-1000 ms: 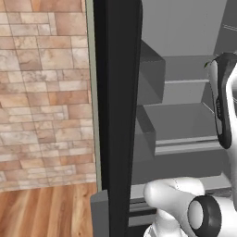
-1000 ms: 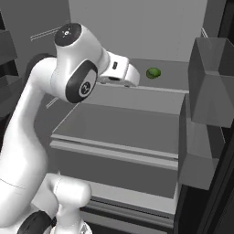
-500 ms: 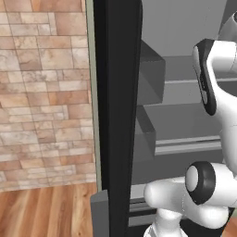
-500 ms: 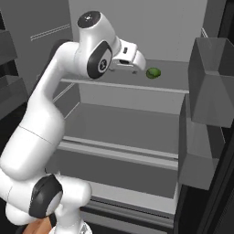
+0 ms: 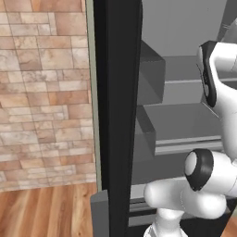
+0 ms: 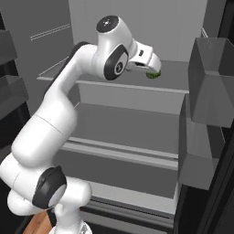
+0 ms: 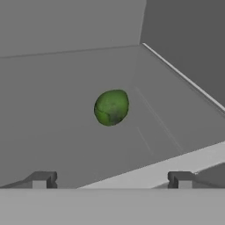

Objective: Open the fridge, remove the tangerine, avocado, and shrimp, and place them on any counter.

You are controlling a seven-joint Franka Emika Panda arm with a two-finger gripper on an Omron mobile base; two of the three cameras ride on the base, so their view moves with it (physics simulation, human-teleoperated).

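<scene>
I see the fridge (image 6: 137,137) open, light grey shelves inside, its black door edge (image 5: 118,115) beside a brick wall (image 5: 44,92) and wood floor (image 5: 46,210). My arm (image 6: 68,114) reaches over the upper shelf (image 6: 183,82). The avocado (image 7: 111,107) lies alone on that bare shelf, back wall behind, side wall near. Fingers (image 7: 112,180) spread wide, short of it, holding nothing.

Shelf (image 7: 66,145) bare round avocado (image 7: 111,107); fridge (image 7: 184,39) side wall near on one side.
</scene>
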